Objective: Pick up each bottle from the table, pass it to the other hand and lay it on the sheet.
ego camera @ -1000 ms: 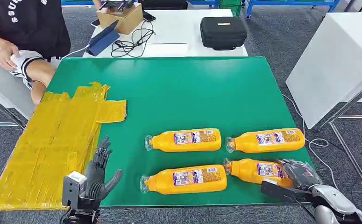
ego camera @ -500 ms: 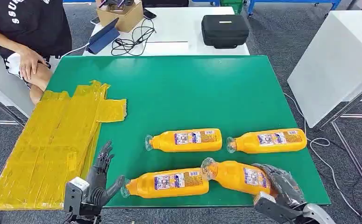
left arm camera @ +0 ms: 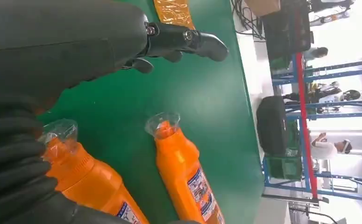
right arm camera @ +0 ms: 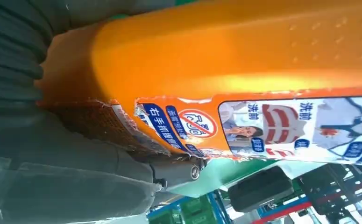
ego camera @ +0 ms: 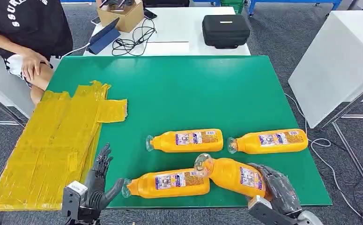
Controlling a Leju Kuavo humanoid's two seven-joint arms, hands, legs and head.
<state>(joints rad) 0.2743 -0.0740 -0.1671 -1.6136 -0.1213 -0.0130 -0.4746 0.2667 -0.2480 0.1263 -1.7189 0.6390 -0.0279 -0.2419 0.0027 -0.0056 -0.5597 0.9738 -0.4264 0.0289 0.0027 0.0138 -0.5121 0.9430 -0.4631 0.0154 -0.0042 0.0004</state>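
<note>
Head view: the right hand (ego camera: 277, 190) is closed around the base of an orange bottle (ego camera: 233, 176), which is tilted with its clear cap raised just above the right end of the near-left bottle; the grip on the labelled body is confirmed in the right wrist view. The left hand (ego camera: 97, 185) is held open with fingers spread, nothing in it, between the yellow sheet (ego camera: 53, 145) and a second bottle (ego camera: 167, 183) lying just beside its thumb. Two more bottles (ego camera: 186, 140) (ego camera: 268, 141) are seen lying end to end farther back, and a seated person (ego camera: 27, 33) is at the far left corner.

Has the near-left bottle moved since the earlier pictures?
Yes. The near-left bottle has slid left toward the yellow sheet, judged against the green table.
</note>
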